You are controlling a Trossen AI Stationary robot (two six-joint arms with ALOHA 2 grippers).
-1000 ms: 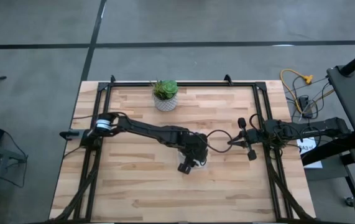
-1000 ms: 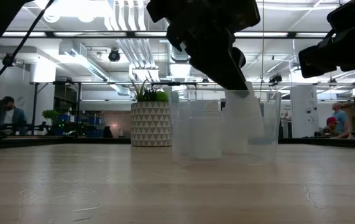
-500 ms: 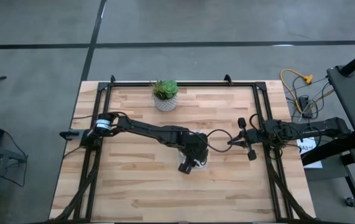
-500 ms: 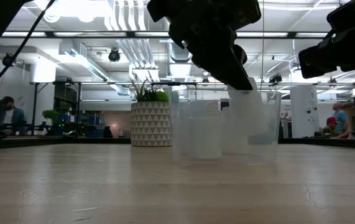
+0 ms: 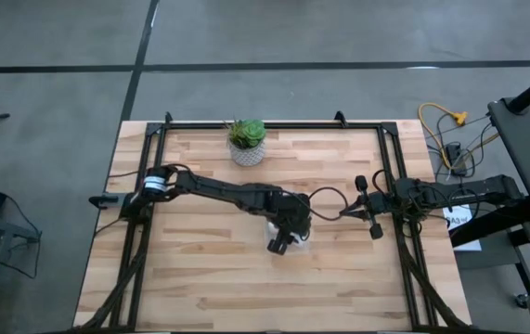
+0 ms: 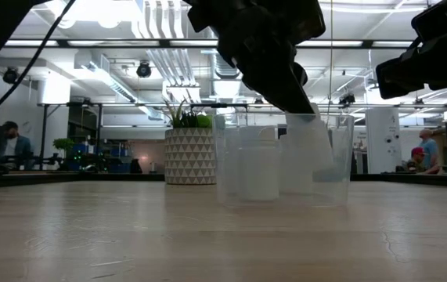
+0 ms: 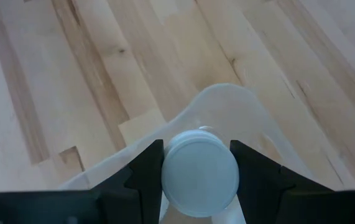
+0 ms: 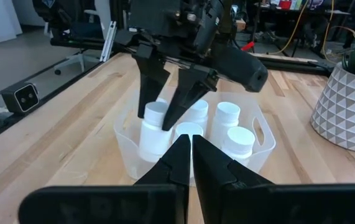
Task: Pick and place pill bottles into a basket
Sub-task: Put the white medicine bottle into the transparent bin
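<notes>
The clear basket [image 8: 126,144] stands on the wooden table near its middle and holds several white pill bottles [image 8: 228,116] standing upright. My left gripper [image 5: 288,234] reaches down into the basket from above and is shut on one more bottle [image 8: 153,132] at the basket's corner. In the low view the held bottle [image 6: 309,153] shows behind the basket's wall [image 6: 342,168]. My right gripper [image 5: 348,212] hovers to the right of the basket, shut and empty, pointing at it. My left gripper pinches the bottle at its capped top [image 7: 200,171] between its two fingers [image 8: 183,93], one on each side. The fingers come from above, slanting down. The bottle is tilted with its lower part inside the basket; whether it stands on the basket's floor I cannot tell.
A whitish patterned pot with a green plant [image 5: 247,147] stands at the table's far edge, left of the basket. A black frame [image 5: 153,139] runs along the table's sides. Bare wood lies toward the near edge. People sit in the room behind.
My left gripper, still shut on the bottle, has barely moved over the basket's corner. The bottle has stayed tilted.
</notes>
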